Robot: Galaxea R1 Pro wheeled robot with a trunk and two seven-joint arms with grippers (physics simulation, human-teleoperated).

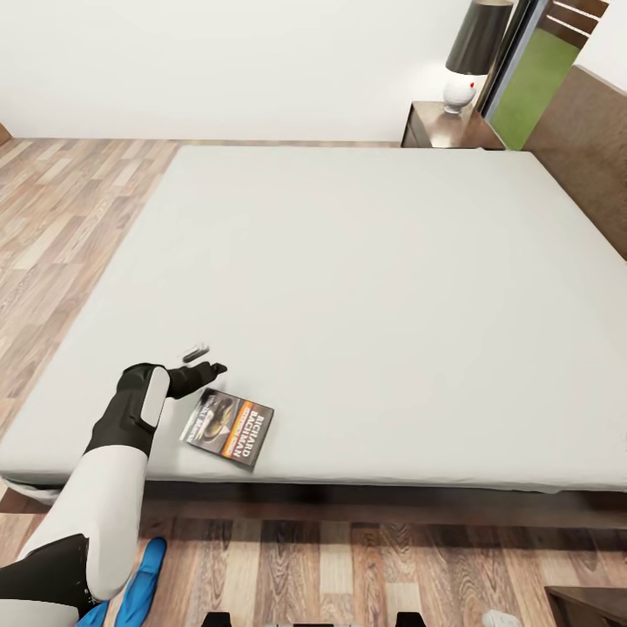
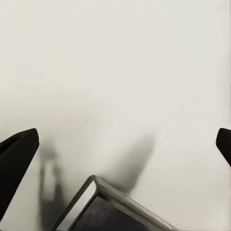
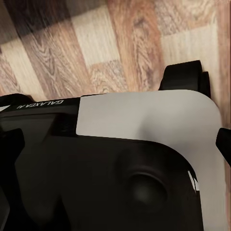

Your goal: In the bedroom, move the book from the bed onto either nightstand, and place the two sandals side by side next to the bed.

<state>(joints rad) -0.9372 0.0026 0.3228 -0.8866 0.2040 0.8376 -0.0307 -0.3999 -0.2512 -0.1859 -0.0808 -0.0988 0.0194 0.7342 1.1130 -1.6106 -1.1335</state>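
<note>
Bed (image 1: 366, 296): pale mattress across most of the head view, its dark headboard cut off at the right edge. Wood-plank floor (image 1: 78, 218) surrounds it. Nightstand (image 1: 448, 126) at the far corner, carrying a lamp (image 1: 470, 52) whose shade top is cropped. Left arm (image 1: 113, 470) reaches over the near mattress edge; left hand (image 1: 198, 366) hovers just beyond the book (image 1: 229, 426), fingers spread apart and grasping nothing. In the left wrist view, both dark fingertips (image 2: 17, 154) sit at the frame sides, a book corner (image 2: 103, 202) between them. 2 blue sandals lie on the floor, partly hidden behind the arm. Right hand: the right wrist view gives blurred dark edges over the robot's base (image 3: 144, 125); state undeterminable.
</note>
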